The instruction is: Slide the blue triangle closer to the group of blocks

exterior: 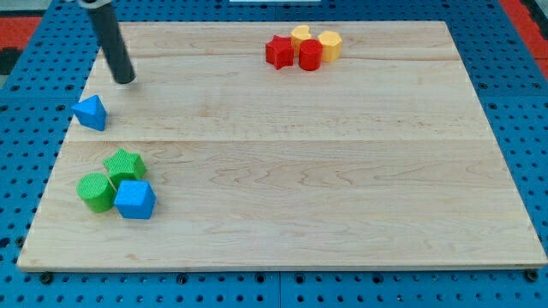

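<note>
Wooden board [342,171] on blue pegboard. No pincer, only my tip [126,80], near top-left corner. Blue triangle [91,112] by left edge, just below-left of tip; green-and-blue group [117,185] toward bottom-left corner.

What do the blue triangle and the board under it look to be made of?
Blue triangle: probably plastic, matte; its faces seem finely ribbed, perhaps 3D-printed. Board: light wood, smooth, with visible grain lines and plank seams. My tip sits just above-right of the triangle.
</note>
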### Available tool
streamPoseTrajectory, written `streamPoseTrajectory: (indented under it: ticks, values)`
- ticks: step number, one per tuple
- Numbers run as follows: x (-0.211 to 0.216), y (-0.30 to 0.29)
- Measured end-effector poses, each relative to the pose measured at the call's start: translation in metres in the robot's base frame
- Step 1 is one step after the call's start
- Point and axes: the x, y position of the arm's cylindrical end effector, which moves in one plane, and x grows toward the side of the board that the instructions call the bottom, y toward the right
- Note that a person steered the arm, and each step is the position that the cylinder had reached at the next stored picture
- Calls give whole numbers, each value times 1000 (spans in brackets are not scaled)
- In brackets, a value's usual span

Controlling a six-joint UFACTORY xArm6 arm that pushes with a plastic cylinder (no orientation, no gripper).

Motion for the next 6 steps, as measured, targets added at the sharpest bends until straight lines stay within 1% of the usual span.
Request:
streamPoseTrajectory:
  ticks: [1,2,3,4,5,6]
  values:
    - [80,3]
    - [96,8]
    - [16,28]
    - [12,-34]
    - [59,-49]
    - [152,4]
